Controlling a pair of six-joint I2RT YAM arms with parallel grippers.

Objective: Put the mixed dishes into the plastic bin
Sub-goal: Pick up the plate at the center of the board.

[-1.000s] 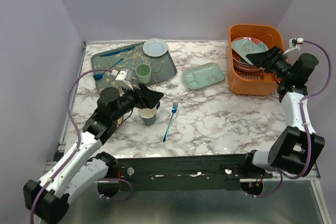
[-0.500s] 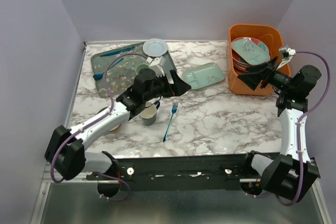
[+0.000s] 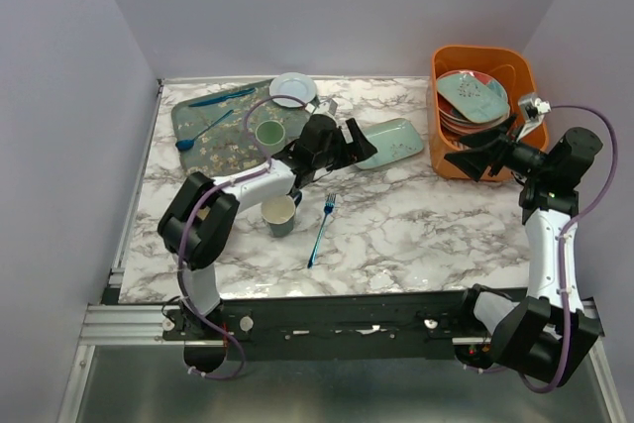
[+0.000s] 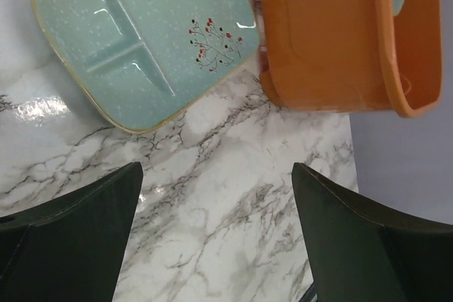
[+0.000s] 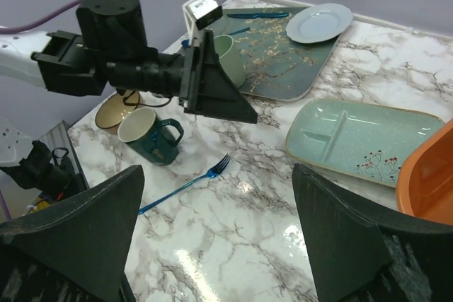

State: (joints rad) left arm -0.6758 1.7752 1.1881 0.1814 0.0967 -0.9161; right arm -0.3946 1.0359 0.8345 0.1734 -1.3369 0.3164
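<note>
Overhead view: left gripper (image 3: 355, 142), jaws wide and empty, hangs at the left end of the pale-green divided dish (image 3: 398, 143). The right gripper (image 3: 464, 159), equally spread and holding nothing, hovers in front of the orange bin (image 3: 485, 51), where stacked plates (image 3: 474, 96) lie. Both wrist views show the dish's red twig motif and its corner just beside the bin. Only the right wrist view reveals a tan bowl (image 5: 117, 109) beside the dark mug (image 5: 150, 136), near a blue fork (image 5: 187, 183).
</note>
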